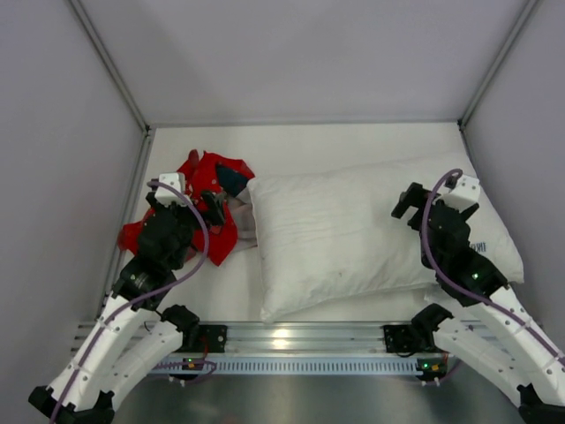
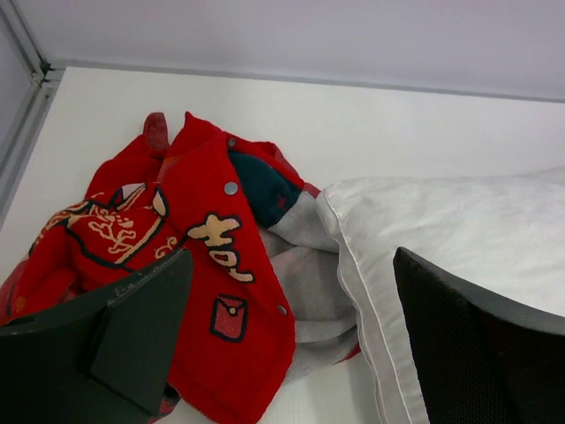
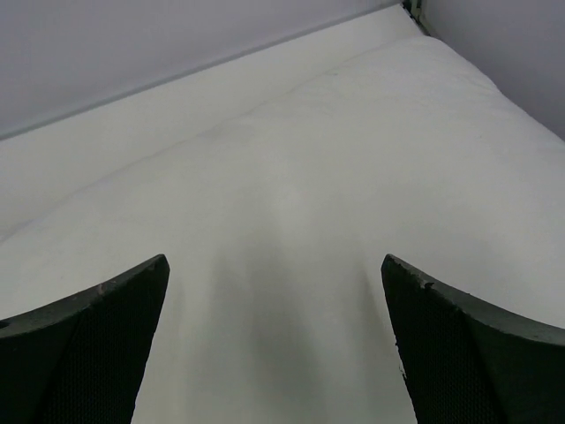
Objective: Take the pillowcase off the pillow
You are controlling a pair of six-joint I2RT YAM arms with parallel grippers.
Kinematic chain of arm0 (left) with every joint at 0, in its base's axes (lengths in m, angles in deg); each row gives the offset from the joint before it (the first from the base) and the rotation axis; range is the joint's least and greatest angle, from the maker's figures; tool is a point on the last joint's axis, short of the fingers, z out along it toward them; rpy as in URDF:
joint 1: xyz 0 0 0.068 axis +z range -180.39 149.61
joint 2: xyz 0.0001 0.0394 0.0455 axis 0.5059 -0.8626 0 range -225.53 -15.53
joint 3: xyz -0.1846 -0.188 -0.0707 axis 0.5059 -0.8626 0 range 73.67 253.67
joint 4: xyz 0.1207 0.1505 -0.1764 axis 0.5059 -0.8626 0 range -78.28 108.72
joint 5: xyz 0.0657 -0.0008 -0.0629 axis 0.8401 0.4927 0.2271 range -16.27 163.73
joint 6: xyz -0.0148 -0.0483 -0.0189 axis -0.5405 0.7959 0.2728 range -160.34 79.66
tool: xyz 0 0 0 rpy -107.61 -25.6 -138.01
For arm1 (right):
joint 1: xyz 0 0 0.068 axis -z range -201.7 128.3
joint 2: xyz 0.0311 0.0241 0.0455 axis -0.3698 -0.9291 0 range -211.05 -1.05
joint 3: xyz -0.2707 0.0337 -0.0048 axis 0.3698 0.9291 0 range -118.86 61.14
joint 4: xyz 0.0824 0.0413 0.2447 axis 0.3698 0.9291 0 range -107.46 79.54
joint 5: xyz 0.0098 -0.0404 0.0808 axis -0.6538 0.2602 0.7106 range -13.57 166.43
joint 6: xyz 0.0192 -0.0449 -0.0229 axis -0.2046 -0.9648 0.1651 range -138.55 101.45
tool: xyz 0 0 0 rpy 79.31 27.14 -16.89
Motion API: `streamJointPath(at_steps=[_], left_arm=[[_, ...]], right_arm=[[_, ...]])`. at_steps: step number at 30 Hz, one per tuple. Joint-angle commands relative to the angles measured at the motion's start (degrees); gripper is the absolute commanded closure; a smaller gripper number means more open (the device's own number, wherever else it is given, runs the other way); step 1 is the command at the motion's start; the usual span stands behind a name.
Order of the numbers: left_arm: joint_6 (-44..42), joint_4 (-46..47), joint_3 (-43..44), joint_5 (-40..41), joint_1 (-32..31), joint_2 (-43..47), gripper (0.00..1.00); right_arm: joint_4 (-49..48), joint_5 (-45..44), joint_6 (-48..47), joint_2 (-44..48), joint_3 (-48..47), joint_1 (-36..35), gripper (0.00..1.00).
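The white pillow (image 1: pixel 353 238) lies across the middle and right of the table. The red printed pillowcase (image 1: pixel 212 181) lies crumpled at its left end, its grey inside touching the pillow's left edge. My left gripper (image 1: pixel 210 210) is open and empty, well up over the pillowcase. In the left wrist view the pillowcase (image 2: pixel 203 265) lies between and beyond the fingers (image 2: pixel 132 327), with the pillow (image 2: pixel 441 221) on the right. My right gripper (image 1: pixel 410 203) is open and empty above the pillow's right part. The right wrist view shows only bare pillow (image 3: pixel 291 177) between the fingers (image 3: pixel 477 353).
White walls enclose the table on the left, back and right, with metal posts (image 1: pixel 110 62) in the back corners. An aluminium rail (image 1: pixel 291 340) carrying both arm bases runs along the near edge. A small printed label (image 1: pixel 479 243) shows near the pillow's right edge.
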Motion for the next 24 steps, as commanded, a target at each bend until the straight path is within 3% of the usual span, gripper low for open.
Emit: streamJointPath(at_steps=[1, 13, 24], left_arm=[[-0.4, 3.9, -0.9, 3.5, -0.2, 3.1, 0.02], [-0.7, 4.0, -1.1, 4.3, -0.2, 1.3, 0.01], [-0.7, 4.0, -1.4, 5.4, -0.7, 1.5, 0.01]], right_arm=[[-3.4, -5.5, 1.1, 2.7, -0.2, -2.9, 0.01], [-8.4, -8.4, -3.8, 6.8, 2.9, -11.0, 0.01], [-7.0, -17.6, -5.9, -1.8, 1.4, -20.8, 0.01]])
